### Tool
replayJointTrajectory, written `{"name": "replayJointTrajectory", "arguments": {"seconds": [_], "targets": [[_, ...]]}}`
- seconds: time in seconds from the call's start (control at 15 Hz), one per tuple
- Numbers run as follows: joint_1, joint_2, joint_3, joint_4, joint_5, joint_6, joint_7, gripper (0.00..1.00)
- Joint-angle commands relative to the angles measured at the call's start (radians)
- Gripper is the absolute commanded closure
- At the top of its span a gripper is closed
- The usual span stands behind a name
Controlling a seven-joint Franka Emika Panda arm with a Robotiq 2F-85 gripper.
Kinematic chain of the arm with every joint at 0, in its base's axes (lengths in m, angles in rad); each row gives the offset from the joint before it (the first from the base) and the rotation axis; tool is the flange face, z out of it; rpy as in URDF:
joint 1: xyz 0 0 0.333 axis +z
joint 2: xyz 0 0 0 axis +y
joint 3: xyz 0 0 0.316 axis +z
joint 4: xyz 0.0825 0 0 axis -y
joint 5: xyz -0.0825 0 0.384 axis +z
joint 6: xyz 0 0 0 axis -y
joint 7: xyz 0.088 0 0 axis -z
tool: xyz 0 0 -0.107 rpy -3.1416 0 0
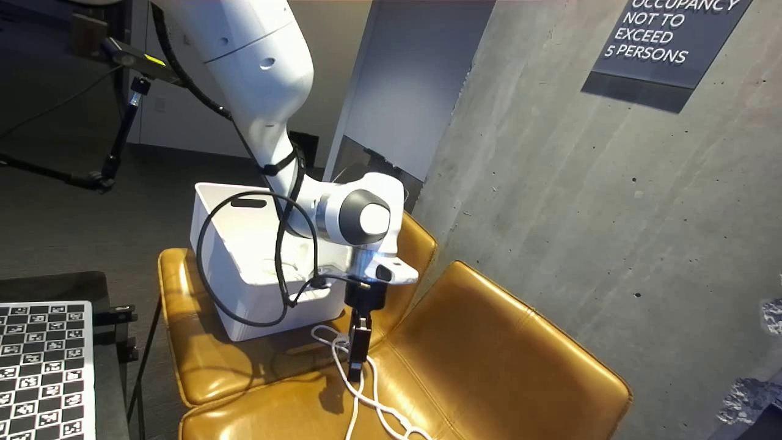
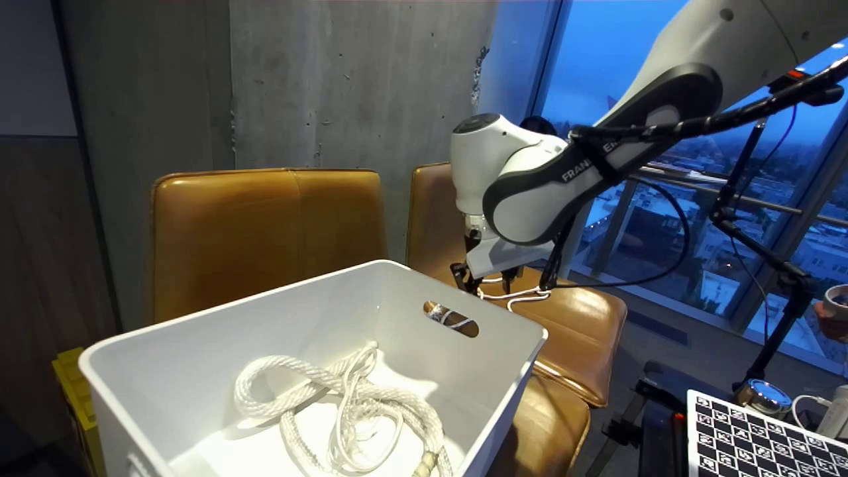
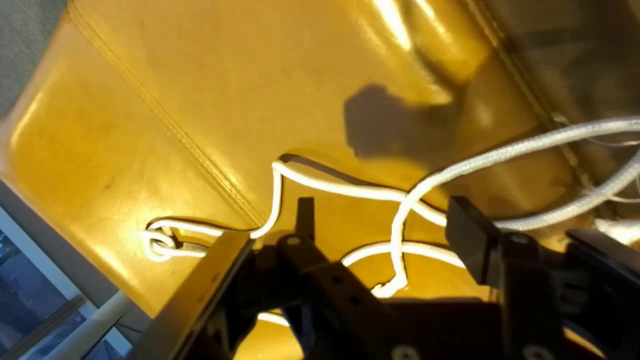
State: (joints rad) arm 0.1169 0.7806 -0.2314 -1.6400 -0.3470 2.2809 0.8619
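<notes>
Rope sprawls on the seat beneath my fingers, which stand well apart gripping nothing, so I'd best square up across just one stretch before squeezing.

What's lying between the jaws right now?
Crossing strands of the white rope show between the open jaws in the wrist view, with the tan chair behind them. Nothing looks pinched; their height is hard to judge.

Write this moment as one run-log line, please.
end effector: open, holding nothing | white rope: lying across tan chairs | white bin: rope bundle inside
</notes>
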Motion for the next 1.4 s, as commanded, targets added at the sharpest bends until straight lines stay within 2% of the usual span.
{"name": "replayJointTrajectory", "arguments": {"seconds": [0.0, 0.07, 0.13, 0.27, 0.33, 0.4, 0.67, 0.8, 1.07, 1.13, 1.33], "targets": [[-0.016, 0.069, -0.001, 0.035, 0.040, 0.052, 0.009, 0.20], [-0.018, 0.085, -0.002, 0.047, 0.052, 0.058, 0.009, 0.21], [-0.019, 0.100, -0.002, 0.061, 0.065, 0.058, 0.009, 0.27], [-0.015, 0.120, -0.003, 0.085, 0.085, 0.059, 0.008, 0.29], [-0.012, 0.127, -0.003, 0.096, 0.094, 0.058, 0.009, 0.35], [-0.010, 0.132, -0.003, 0.105, 0.099, 0.057, 0.007, 0.32], [-0.006, 0.141, -0.003, 0.132, 0.113, 0.050, 0.003, 0.33], [-0.007, 0.145, -0.004, 0.138, 0.121, 0.049, 0.003, 0.35], [0.002, 0.149, -0.004, 0.116, 0.126, 0.053, 0.012, 0.46], [0.011, 0.148, -0.009, 0.099, 0.117, 0.066, 0.017, 0.43], [0.011, 0.169, -0.018, 0.102, 0.114, 0.077, 0.020, 0.42]]}}
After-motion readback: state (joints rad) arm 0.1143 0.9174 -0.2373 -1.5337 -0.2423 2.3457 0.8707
